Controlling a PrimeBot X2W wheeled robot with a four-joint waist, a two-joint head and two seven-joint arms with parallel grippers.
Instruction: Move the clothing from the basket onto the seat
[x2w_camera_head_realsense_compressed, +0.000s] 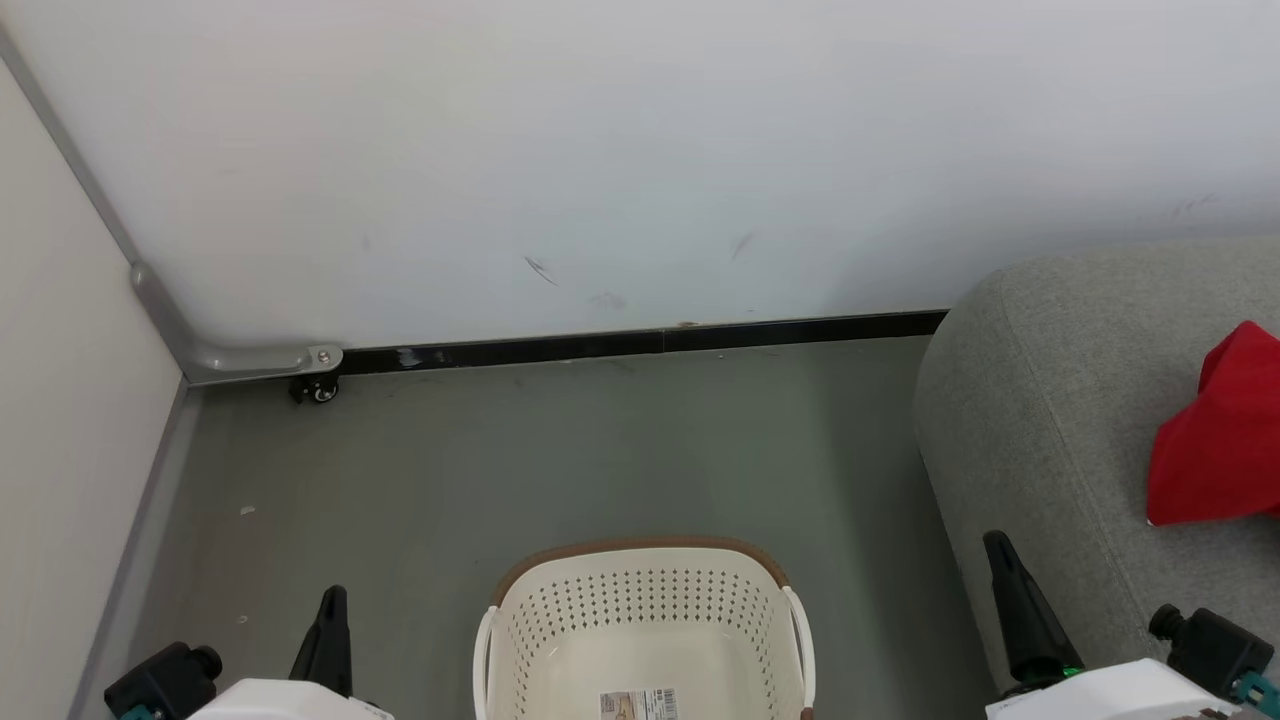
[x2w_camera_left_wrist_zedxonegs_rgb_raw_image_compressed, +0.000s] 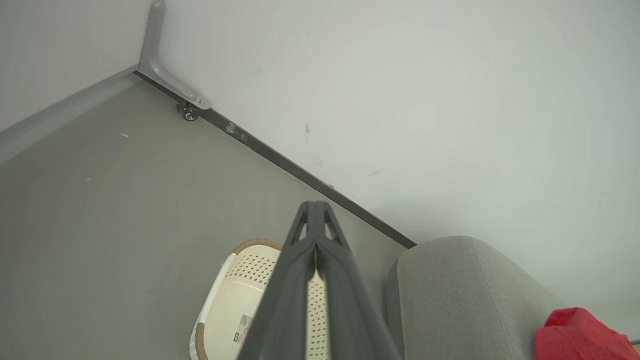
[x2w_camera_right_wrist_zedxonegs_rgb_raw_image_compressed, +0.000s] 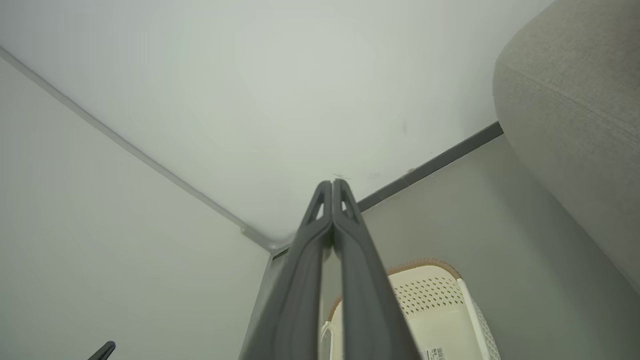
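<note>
Bright red clothing (x2w_camera_head_realsense_compressed: 1215, 440), light-grey woven seat (x2w_camera_head_realsense_compressed: 1040, 420), cream-white perforated basket (x2w_camera_head_realsense_compressed: 640, 610), brown rim

You get bright, soft, even light across the white wall (x2w_camera_head_realsense_compressed: 640, 150). A faint soft shadow lies on the floor (x2w_camera_head_realsense_compressed: 420, 480) beside the seat (x2w_camera_head_realsense_compressed: 1040, 400). The head view is sharp. The wrist views stretch and dim slightly toward their corners, and the left claw (x2w_camera_left_wrist_zedxonegs_rgb_raw_image_compressed: 315, 206) and right claw (x2w_camera_right_wrist_zedxonegs_rgb_raw_image_compressed: 332, 183) blur near the lens.

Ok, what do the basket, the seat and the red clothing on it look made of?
The basket: probably moulded plastic, smooth cream walls with rows of holes. The seat: light-grey woven upholstery, matte, grainy weave and a stitched seam. The clothing: soft red fabric, matte, loosely folded; which fibre I cannot tell.
</note>
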